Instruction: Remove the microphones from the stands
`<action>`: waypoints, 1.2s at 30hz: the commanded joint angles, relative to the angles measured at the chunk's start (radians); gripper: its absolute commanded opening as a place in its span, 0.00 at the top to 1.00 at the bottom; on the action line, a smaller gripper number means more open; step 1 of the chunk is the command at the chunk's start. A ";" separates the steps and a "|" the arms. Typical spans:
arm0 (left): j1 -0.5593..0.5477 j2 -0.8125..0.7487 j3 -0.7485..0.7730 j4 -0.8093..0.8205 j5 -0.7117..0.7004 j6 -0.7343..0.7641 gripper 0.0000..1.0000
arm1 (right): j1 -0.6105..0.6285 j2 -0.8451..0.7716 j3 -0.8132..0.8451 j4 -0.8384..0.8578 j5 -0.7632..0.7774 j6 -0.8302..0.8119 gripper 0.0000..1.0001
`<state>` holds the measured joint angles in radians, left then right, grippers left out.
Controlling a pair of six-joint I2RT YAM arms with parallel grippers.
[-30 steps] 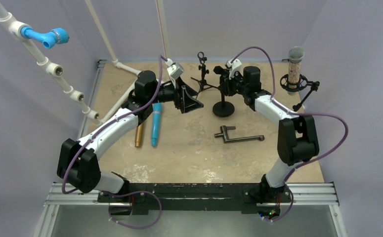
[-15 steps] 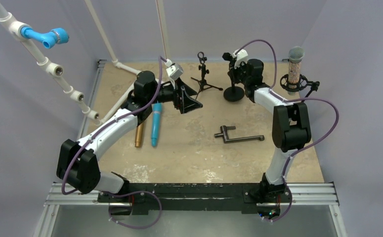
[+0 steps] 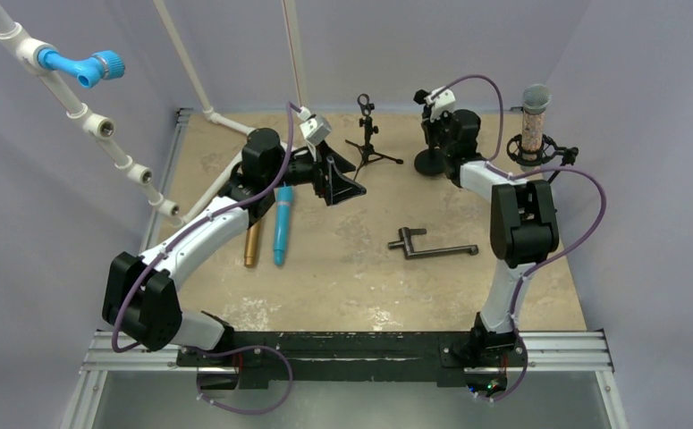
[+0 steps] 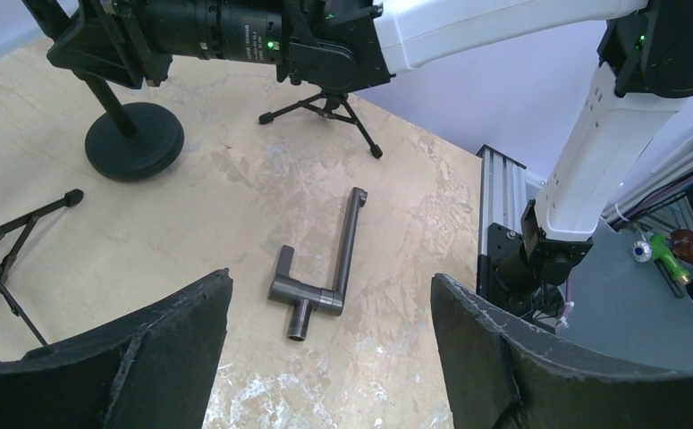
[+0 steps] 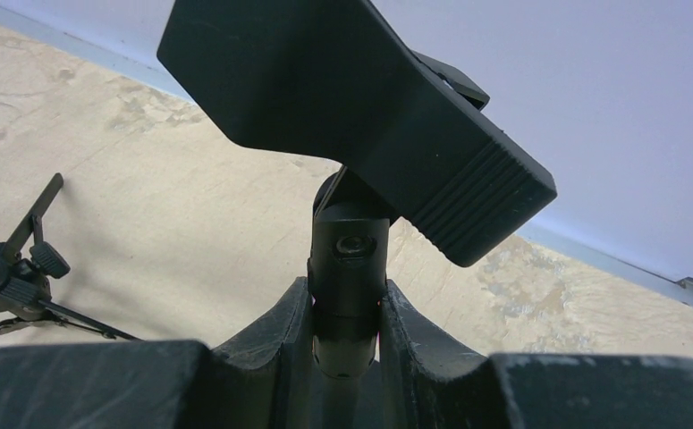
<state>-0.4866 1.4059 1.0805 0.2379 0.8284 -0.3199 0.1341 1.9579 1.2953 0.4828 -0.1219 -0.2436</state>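
Note:
A microphone (image 3: pixel 533 125) with a grey head and a speckled body stands upright in a black shock-mount stand (image 3: pixel 553 154) at the back right. My right gripper (image 3: pixel 434 125) is just left of it, shut on the post (image 5: pixel 350 259) of a second black stand with a round base (image 3: pixel 428 162) and an empty clip (image 5: pixel 351 116). In the right wrist view the fingers (image 5: pixel 347 308) clamp the post on both sides. My left gripper (image 3: pixel 338 179) is open and empty over the table's middle left, its jaws (image 4: pixel 329 281) wide apart.
A blue microphone (image 3: pixel 282 223) and a gold one (image 3: pixel 252 243) lie under the left arm. A small black tripod stand (image 3: pixel 367 134) is at the back centre. A grey L-shaped metal piece (image 3: pixel 427 246) lies mid-table, also in the left wrist view (image 4: pixel 325 268).
My right gripper has carried the round-base stand from the table's middle back and to the right, close to the shock-mount stand. The left arm has not moved.

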 commanded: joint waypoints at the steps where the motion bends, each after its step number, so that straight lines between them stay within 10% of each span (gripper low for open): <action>1: 0.006 -0.010 -0.010 0.029 0.000 0.027 0.21 | -0.003 -0.020 -0.051 0.025 0.007 0.017 1.00; 36: 0.007 -0.082 -0.037 0.037 -0.026 0.004 0.17 | -0.004 -0.237 -0.358 -0.016 0.045 0.161 0.29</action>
<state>-0.4850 1.3697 1.0485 0.2440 0.8284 -0.3210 0.1280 1.8156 0.9455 0.4820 -0.0872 -0.0895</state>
